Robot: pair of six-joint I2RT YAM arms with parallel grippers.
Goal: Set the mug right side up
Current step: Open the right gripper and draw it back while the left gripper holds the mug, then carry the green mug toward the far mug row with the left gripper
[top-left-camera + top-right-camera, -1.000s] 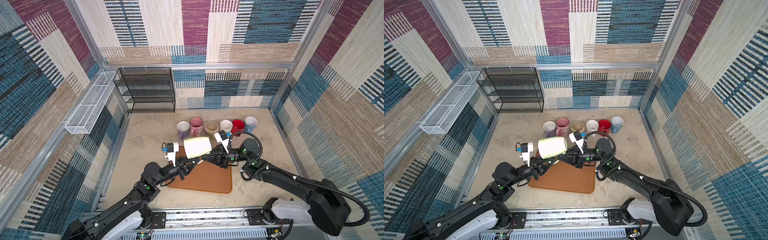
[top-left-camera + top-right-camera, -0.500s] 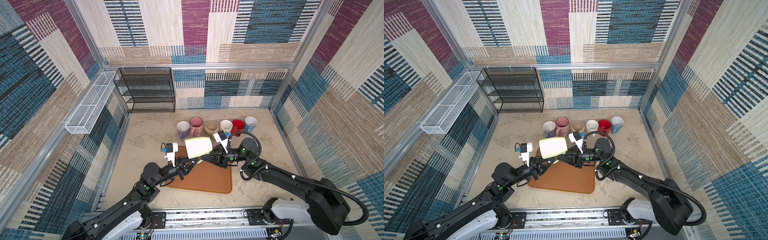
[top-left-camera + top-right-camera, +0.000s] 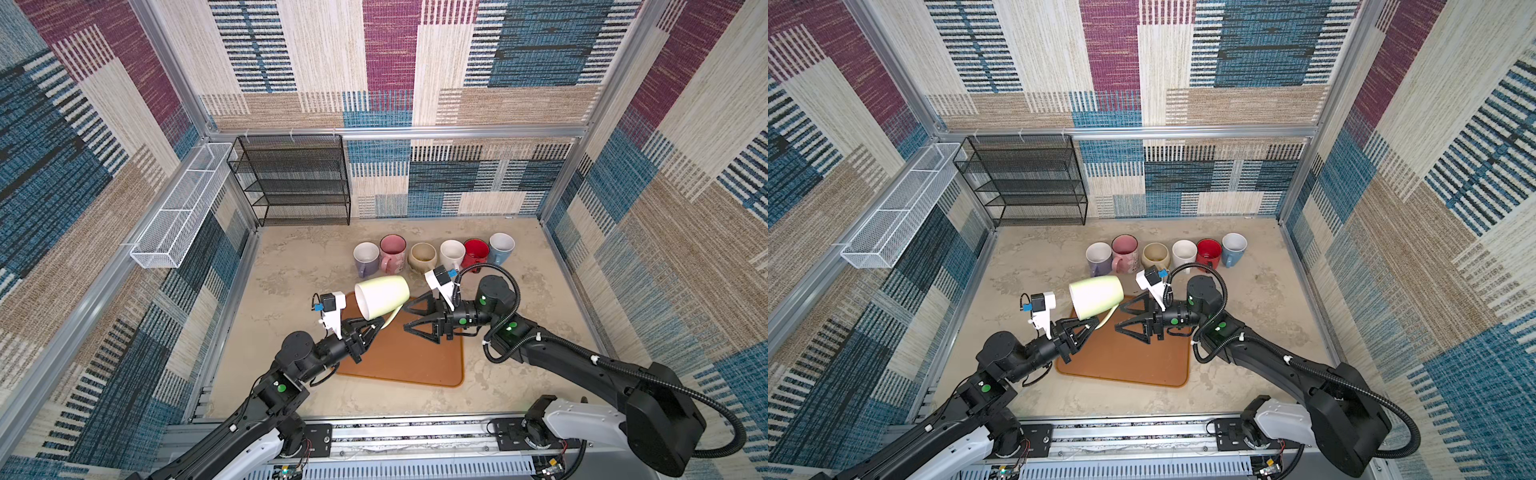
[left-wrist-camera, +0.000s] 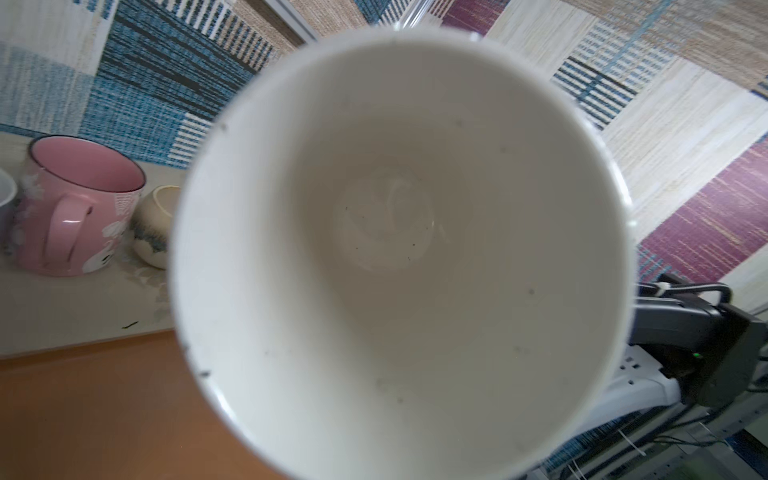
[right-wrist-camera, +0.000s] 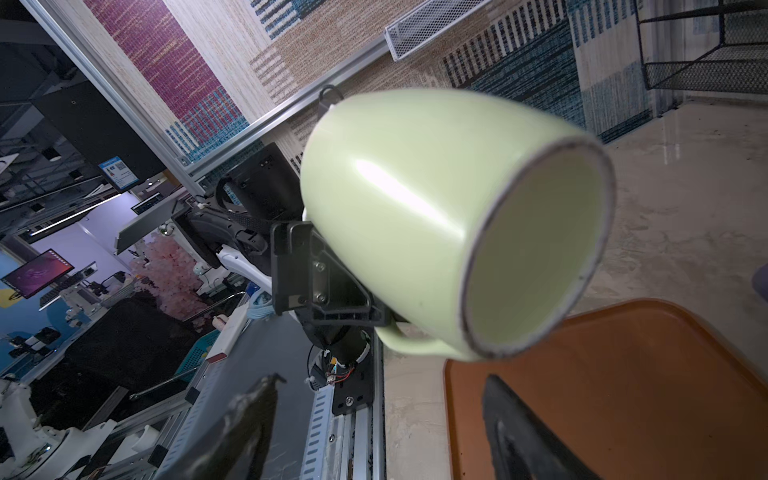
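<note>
My left pincer [image 3: 375, 325] pinches narrow, apparently on the handle [image 5: 415, 345] (partly hidden), holding the pale green mug [image 3: 382, 296] aloft over the orange mat [image 3: 415, 361]. It lies sideways, long axis roughly level: mouth toward my left arm, base toward my right pincer [image 3: 410, 319], gaping wide, just clear.

A booth lined with woven patchwork.
Walls [image 3: 386, 62] of blue, plum and beige woven panels rise on three sides, edged by aluminium rails [image 3: 457, 132]. The floor [image 3: 299, 266] is pale marbled stone. A black mesh shelf unit [image 3: 299, 178] stands against the back wall, and a white wire basket [image 3: 178, 212] hangs beside it.
</note>
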